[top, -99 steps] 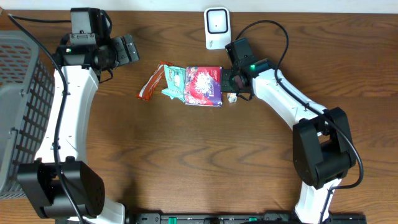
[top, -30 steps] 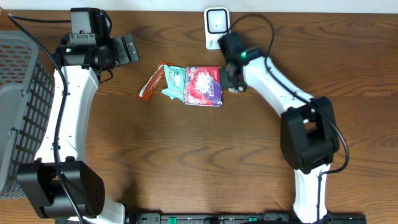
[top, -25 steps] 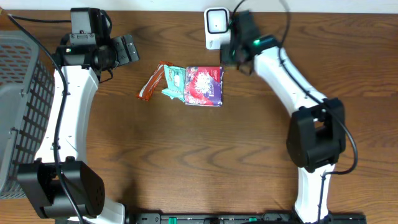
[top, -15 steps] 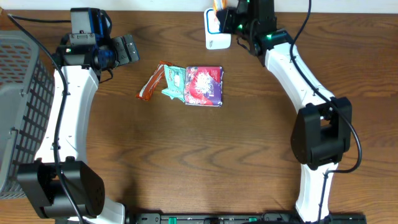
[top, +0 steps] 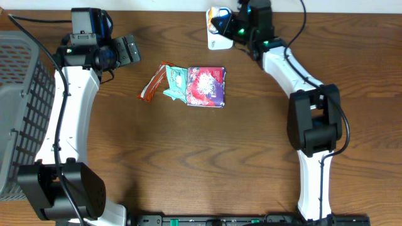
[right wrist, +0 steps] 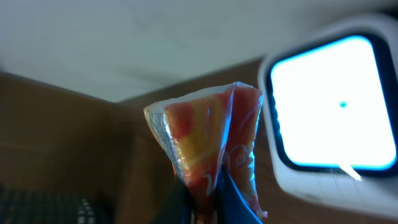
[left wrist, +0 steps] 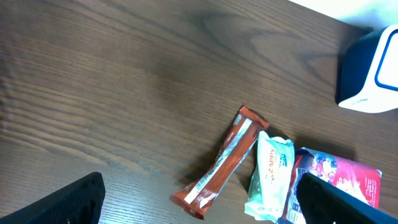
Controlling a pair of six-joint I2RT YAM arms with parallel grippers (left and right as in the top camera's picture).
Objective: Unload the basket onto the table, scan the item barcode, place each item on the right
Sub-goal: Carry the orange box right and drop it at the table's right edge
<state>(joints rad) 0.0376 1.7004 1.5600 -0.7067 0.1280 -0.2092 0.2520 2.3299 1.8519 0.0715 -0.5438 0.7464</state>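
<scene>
While right hand [top: 235,25] clamps orange packet [right wrist: 208,140] at scanner [right wrist: 329,118], top centre;
left hand [top: 129,49] fully open, empty

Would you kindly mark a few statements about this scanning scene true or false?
The right gripper is shut on a small orange-and-yellow plastic packet. True.
That packet is held close to the lit white barcode scanner. True.
The left gripper holds the red-brown bar wrapper. False: the left gripper is open and empty; the red-brown bar wrapper lies on the wooden table.
The red-and-purple pouch lies in the grey mesh basket. False: the red-and-purple pouch lies on the table beside the teal packet, apart from the grey mesh basket.
</scene>
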